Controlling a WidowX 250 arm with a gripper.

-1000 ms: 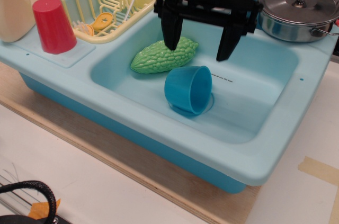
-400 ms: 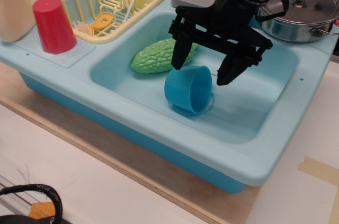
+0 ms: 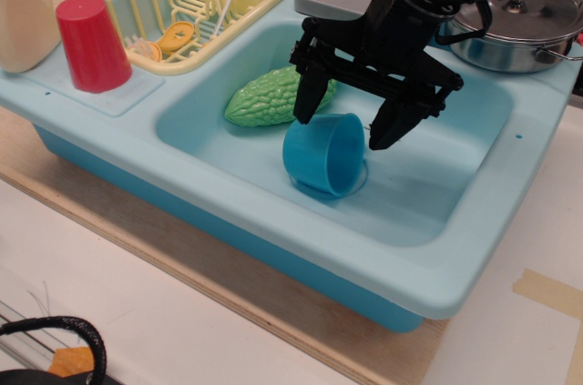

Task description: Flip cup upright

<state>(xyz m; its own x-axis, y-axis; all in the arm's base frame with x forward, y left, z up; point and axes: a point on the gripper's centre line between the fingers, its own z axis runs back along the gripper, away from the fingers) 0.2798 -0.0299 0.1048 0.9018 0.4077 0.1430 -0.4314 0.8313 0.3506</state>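
The bright blue cup [image 3: 323, 156] lies on its side in the pale blue sink [image 3: 428, 194], its rim facing right and a little toward the front. My black gripper [image 3: 344, 128] is open and hangs just above the cup's far side. One finger [image 3: 307, 101] is above the cup's base end, in front of the green gourd. The other finger [image 3: 390, 124] is beyond the rim end. The fingers straddle the cup without holding it.
A bumpy green gourd [image 3: 273, 98] lies in the sink left of the cup. A red cup [image 3: 91, 44] stands upside down on the left ledge beside a cream jug [image 3: 23, 12]. A yellow dish rack [image 3: 196, 3] is behind; a steel lidded pot [image 3: 515, 16] at back right.
The gripper has come down and tilted from above the sink's back to just over the cup, staying open. In the last moment it shifted slightly. The cup has not moved.
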